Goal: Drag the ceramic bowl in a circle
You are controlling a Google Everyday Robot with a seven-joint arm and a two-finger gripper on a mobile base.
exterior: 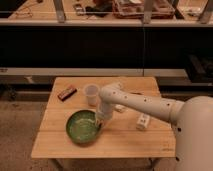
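Note:
The ceramic bowl (pixel 81 128), wide, shallow and green glazed, sits on the wooden table (pixel 130 142) left of its middle. My gripper (pixel 99 122) reaches down from the white arm (pixel 145 104) to the bowl's right rim and is shut on that rim. The arm's wrist hides the fingertips and a bit of the rim. The arm comes in from the lower right and crosses the table's centre.
A small translucent cup (pixel 91 94) stands just behind the bowl, close to the arm's wrist. A brown bar (pixel 66 93) lies at the back left. A white packet (pixel 143 121) lies right of centre. Dark shelving runs behind the table.

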